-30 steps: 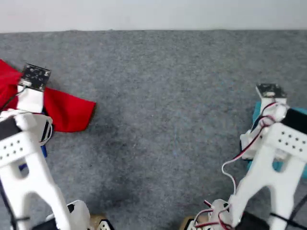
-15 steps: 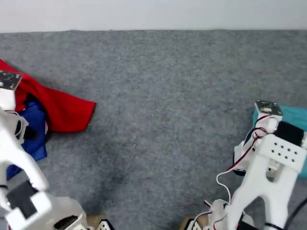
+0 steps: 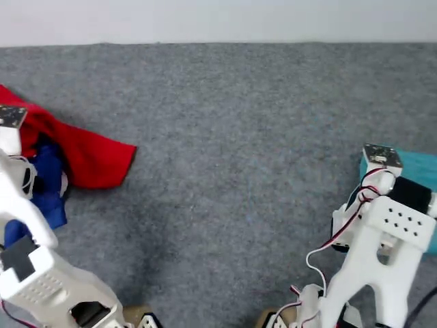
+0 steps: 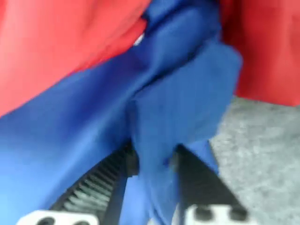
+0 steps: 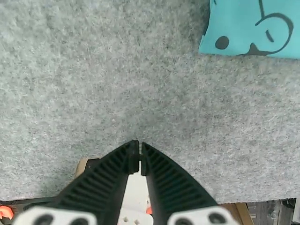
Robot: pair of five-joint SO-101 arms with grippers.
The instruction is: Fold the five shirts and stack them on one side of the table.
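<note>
Grey felt table, blue cloth shirt pinched by left gripper.
Limp, light, prone to sagging; better held at corners. Right gripper closed, empty.

Crumpled red shirt overlapping a bunched blue shirt at the table's left edge; flat teal shirt at the right edge

We see red shirt touching blue shirt, far left | teal shirt, far right | grey table between.
</note>
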